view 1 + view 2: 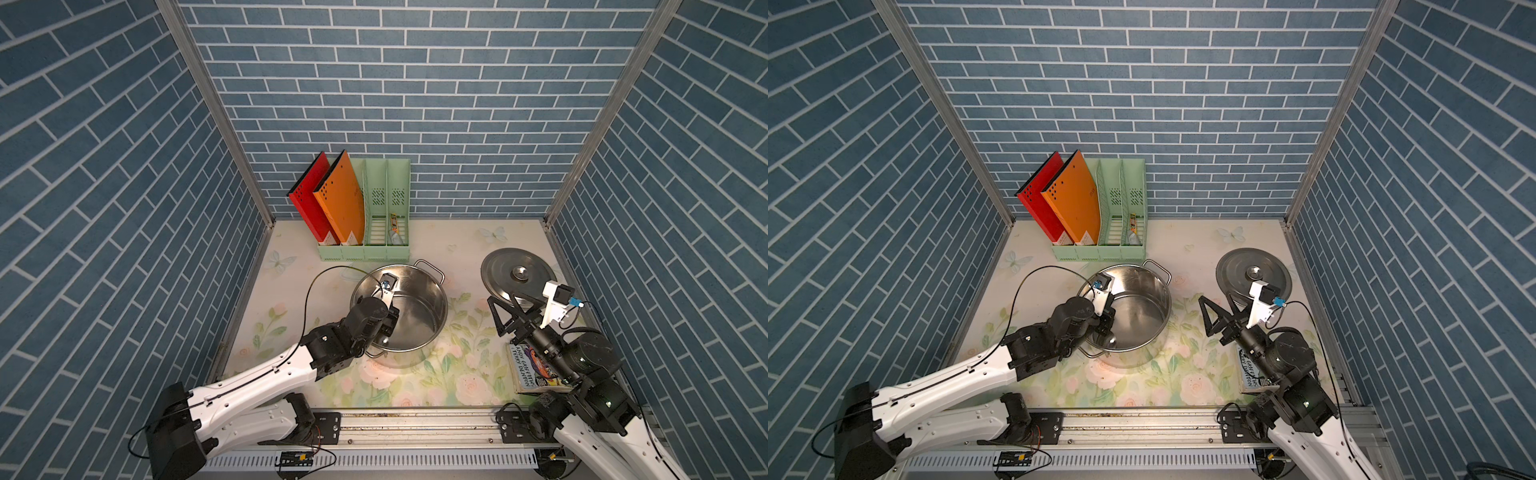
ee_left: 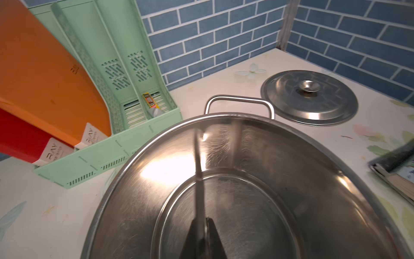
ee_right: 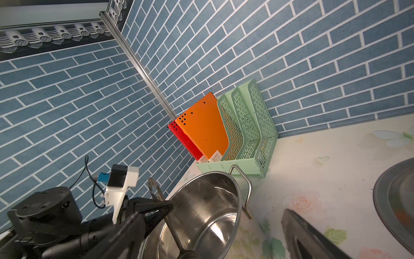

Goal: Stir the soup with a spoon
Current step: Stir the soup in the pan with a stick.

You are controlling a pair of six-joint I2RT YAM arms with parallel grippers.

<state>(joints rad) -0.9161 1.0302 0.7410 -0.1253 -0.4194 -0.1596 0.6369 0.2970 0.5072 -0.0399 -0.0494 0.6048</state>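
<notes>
Pot [image 2: 280, 157] & lid [image 2: 331, 105]: shiny steel w/ fine scratches. Spoon [image 2: 198, 170] grey metal, smooth. File rack [image 2: 107, 157]: matt green plastic.

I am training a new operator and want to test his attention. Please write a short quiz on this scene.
1. True or false: the lid lies on the table, off the pot.
2. Which holds the spoon: A left gripper, B right gripper?
3. Fill in: the right gripper's jaws stand ___.
Key: 1 true; 2 A; 3 open.
</notes>
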